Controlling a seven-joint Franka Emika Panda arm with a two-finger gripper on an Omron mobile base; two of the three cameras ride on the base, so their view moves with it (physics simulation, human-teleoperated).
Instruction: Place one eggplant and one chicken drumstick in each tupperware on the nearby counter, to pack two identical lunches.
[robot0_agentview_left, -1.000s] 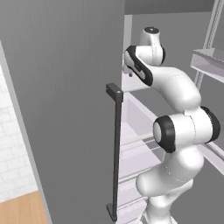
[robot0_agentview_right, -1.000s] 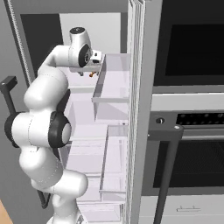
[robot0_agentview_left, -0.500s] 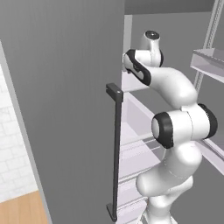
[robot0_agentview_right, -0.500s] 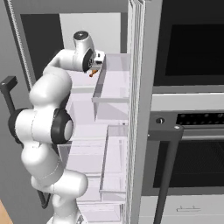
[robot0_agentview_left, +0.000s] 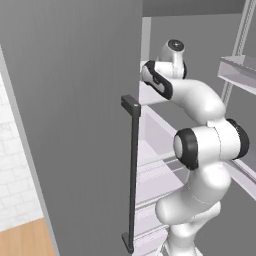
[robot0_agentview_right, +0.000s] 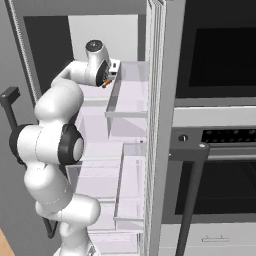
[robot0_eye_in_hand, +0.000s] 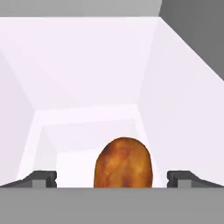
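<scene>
Chicken drumstick (robot0_eye_in_hand: 123, 162), browned, lies directly ahead of our end effector (robot0_eye_in_hand: 112, 178), centered between its two widely spread fingertips (robot0_eye_in_hand: 41, 178), untouched. We see it resting on the pale fridge shelf (robot0_eye_in_hand: 87, 127) beyond the end effector.

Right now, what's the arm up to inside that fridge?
The robot has reached into the open fridge at an upper shelf. In the hand view, its gripper is open, with a browned chicken drumstick sitting between the two fingertips, not yet clamped. From the right base view the hand is at the shelf's edge with something orange-brown just beside it. Nothing is held so far; it looks set to close on the drumstick.
</scene>
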